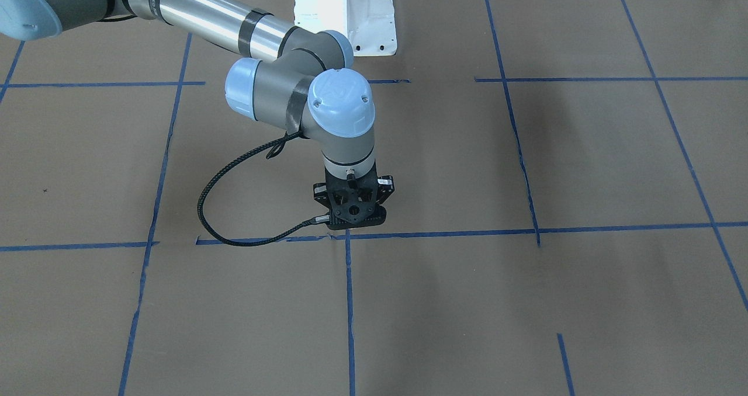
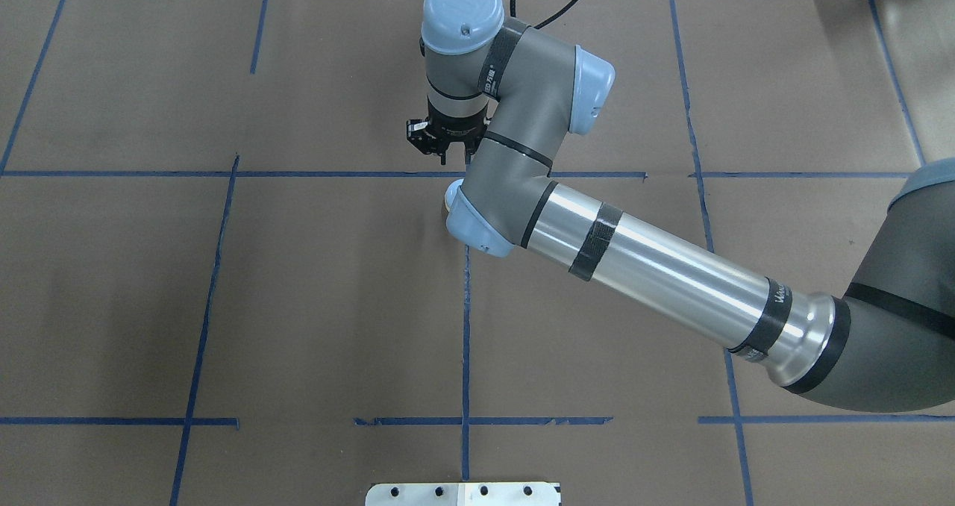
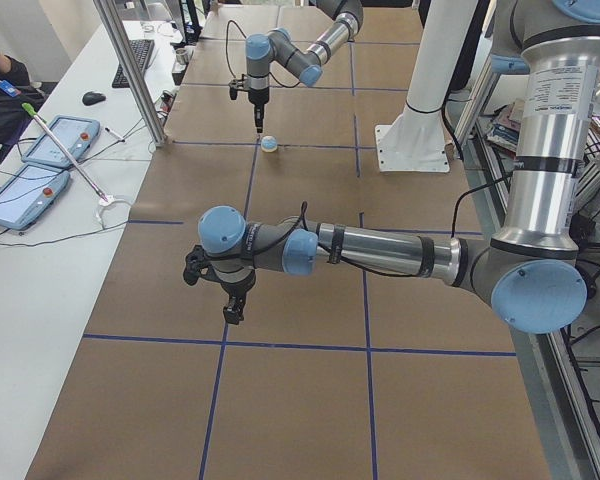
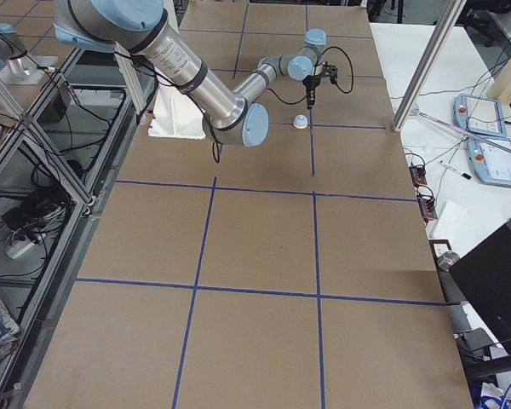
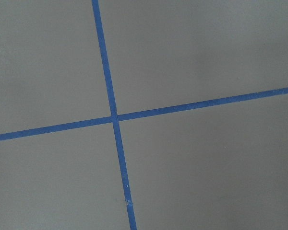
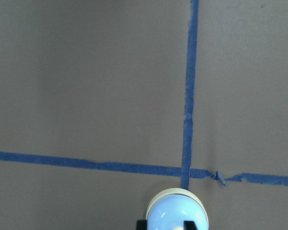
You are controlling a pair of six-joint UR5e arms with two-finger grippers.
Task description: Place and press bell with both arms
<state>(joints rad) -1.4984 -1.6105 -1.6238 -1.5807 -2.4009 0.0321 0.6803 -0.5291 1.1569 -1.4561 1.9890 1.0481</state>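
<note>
The light-blue bell (image 3: 268, 144) with a cream base stands on the brown table by a blue tape cross. It also shows in the exterior right view (image 4: 301, 122) and at the bottom of the right wrist view (image 6: 177, 216). My right gripper (image 3: 257, 124) points down a little above it and apart from it. The bell shows between its dark fingertips (image 6: 141, 224), so it is open and empty. From the front, the right gripper (image 1: 354, 212) hides the bell. My left gripper (image 3: 231, 312) hangs over bare table far from the bell. I cannot tell whether it is open or shut.
A white bolted pedestal (image 1: 350, 10) stands at the robot's side of the table. A side table with teach pendants (image 3: 50, 140) and a metal post (image 3: 130, 70) runs along the far edge. Blue tape lines (image 5: 113, 119) grid the table.
</note>
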